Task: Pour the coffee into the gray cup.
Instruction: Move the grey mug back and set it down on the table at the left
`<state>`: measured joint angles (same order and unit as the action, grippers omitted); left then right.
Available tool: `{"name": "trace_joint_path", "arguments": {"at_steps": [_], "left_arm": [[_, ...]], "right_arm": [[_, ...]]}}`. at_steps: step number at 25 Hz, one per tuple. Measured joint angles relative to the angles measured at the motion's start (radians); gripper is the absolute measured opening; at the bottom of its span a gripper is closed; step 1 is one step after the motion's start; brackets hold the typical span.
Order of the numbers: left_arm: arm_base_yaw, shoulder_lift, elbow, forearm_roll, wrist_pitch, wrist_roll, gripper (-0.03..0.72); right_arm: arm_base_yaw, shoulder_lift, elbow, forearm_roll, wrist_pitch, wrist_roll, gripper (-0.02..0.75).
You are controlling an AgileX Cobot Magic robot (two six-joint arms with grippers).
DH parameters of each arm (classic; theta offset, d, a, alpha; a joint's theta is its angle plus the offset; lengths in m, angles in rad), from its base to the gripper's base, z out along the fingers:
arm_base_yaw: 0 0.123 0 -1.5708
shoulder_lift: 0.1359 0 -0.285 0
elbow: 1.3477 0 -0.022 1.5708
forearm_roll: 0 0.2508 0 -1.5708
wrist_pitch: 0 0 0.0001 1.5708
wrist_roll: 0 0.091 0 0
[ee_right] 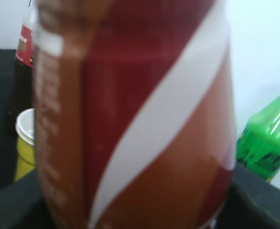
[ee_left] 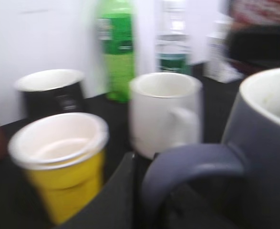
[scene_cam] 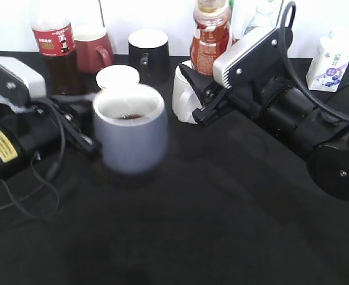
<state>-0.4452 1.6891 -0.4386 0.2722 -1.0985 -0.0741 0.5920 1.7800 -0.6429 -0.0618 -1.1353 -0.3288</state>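
The gray cup [scene_cam: 129, 133] is blurred at centre left, upright, with a little dark liquid at the bottom. My left gripper [scene_cam: 84, 127] is shut on its loop handle; the left wrist view shows the handle [ee_left: 192, 164] beside my dark finger [ee_left: 118, 198]. My right gripper [scene_cam: 201, 98] is shut on the coffee bottle [scene_cam: 210, 37], which is held upright in the air, its neck running out of the top of the frame. The bottle's red-orange label fills the right wrist view [ee_right: 135, 119]. The bottle is to the right of the cup and apart from it.
Along the back stand a cola bottle [scene_cam: 54, 41], a red mug [scene_cam: 94, 50], a black mug [scene_cam: 148, 53], a yellow paper cup [ee_left: 63, 162], a white mug [ee_left: 166, 112], a green bottle [ee_left: 116, 47] and a small white bottle [scene_cam: 330, 62]. The table has a black cloth [scene_cam: 222, 225].
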Motion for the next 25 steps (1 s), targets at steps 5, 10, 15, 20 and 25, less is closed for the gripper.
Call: {"name": "trace_joint_path", "arguments": {"at_steps": [5, 10, 15, 20, 25], "left_arm": [[0.035, 0.000, 0.000, -0.245, 0.005, 0.146, 0.058], [0.212, 0.000, 0.000, -0.250, 0.007, 0.151, 0.058], [0.369, 0.004, 0.003, -0.249, -0.038, 0.152, 0.058], [0.538, 0.007, -0.005, -0.251, -0.044, 0.152, 0.058], [0.608, 0.149, -0.209, -0.251, -0.036, 0.152, 0.058]], "right_arm": [[0.000, 0.000, 0.000, 0.000, 0.003, 0.010, 0.532], [0.000, 0.000, 0.000, 0.000, 0.003, 0.011, 0.532], [0.000, 0.000, 0.000, 0.000, 0.003, 0.011, 0.532], [0.000, 0.000, 0.000, 0.000, 0.003, 0.011, 0.532], [0.000, 0.000, 0.000, 0.003, 0.003, 0.011, 0.532]]}}
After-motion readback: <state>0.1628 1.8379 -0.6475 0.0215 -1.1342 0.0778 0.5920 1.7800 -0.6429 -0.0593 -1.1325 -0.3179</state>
